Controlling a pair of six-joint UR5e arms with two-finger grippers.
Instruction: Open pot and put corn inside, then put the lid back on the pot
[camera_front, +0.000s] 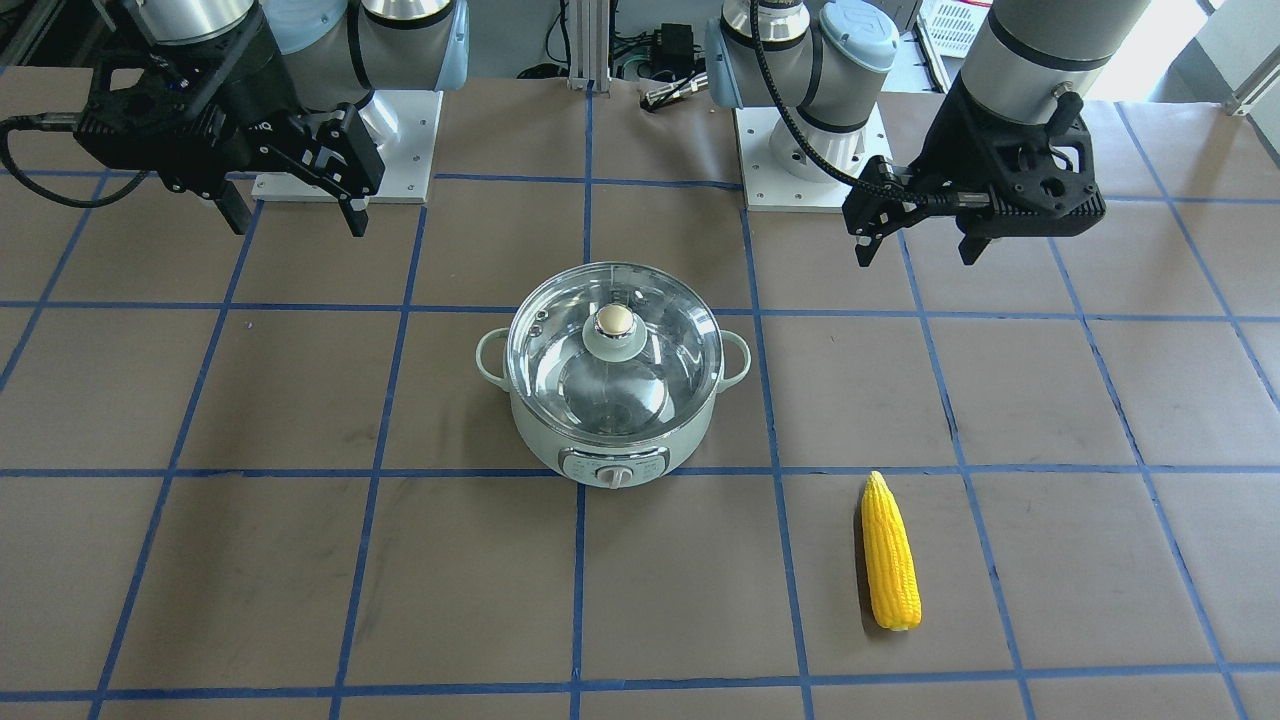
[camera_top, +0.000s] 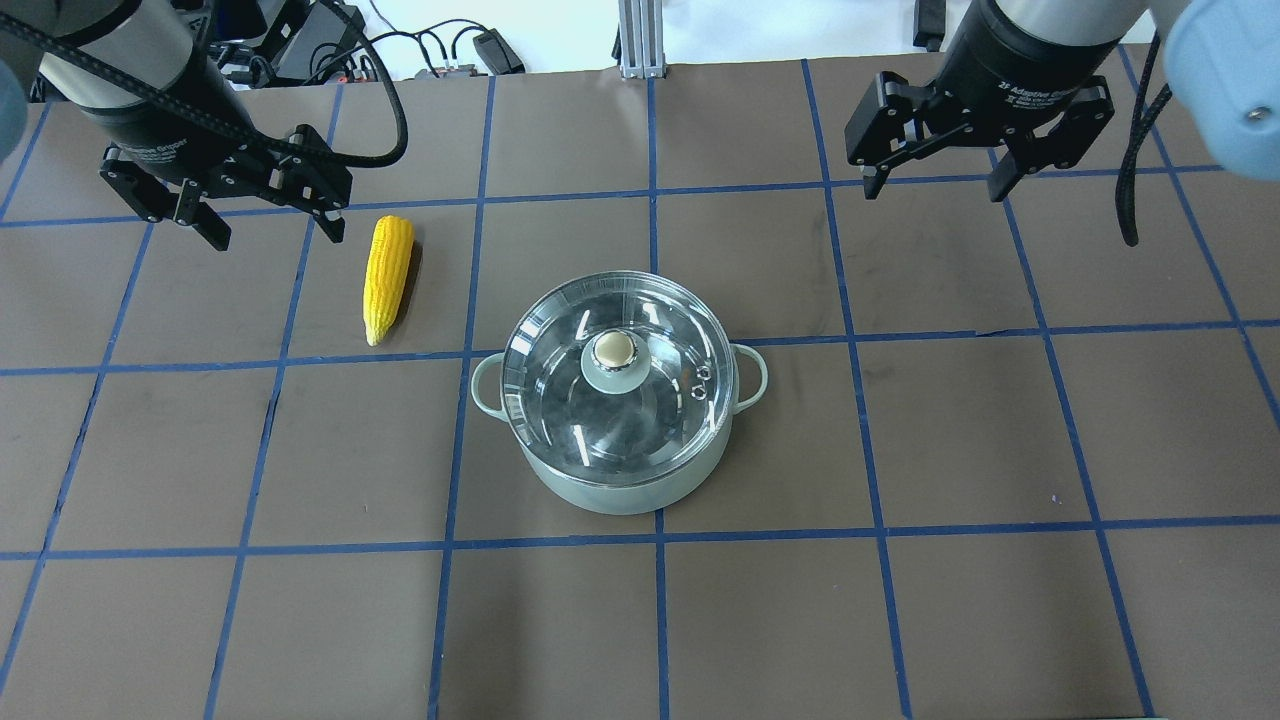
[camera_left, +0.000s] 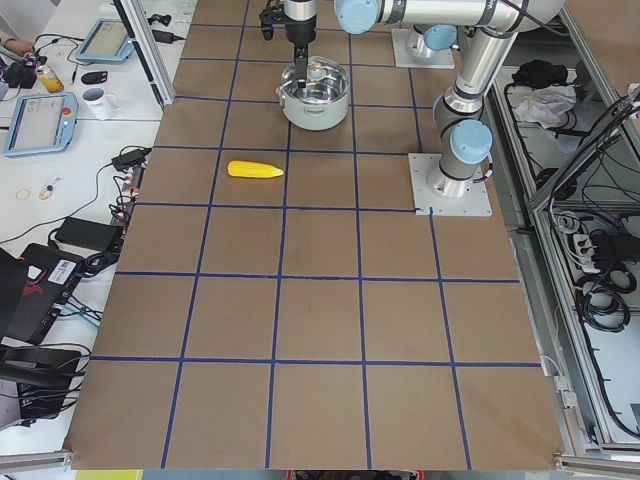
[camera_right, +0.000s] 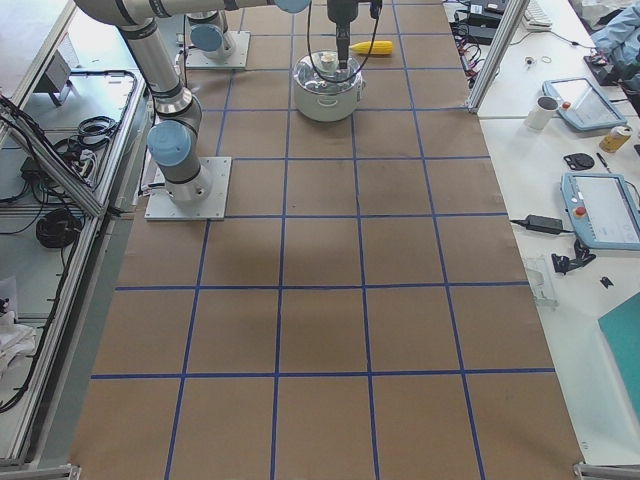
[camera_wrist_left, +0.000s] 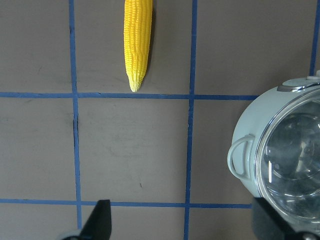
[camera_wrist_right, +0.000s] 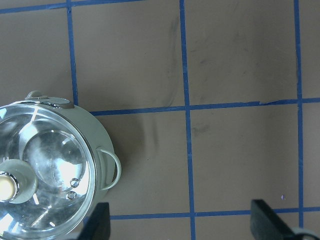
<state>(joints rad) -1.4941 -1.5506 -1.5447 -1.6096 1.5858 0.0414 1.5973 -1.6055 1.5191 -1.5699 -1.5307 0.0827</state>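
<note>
The left pincer and right pincer hang released, empty. The glass lid sits on the pot; the corn lies on the surface near the left pincer. An off-centre pinch on the small round knob could let the lid slip and drop.

This is a robot lab. Two big robot arms are bolted onto metal plates on a long table. The table is covered in brown paper with a grid of blue tape. Beside it, a white bench holds control tablets and a mug. Bundles of black cables lie along the other side. A metal frame post stands by the table.
</note>
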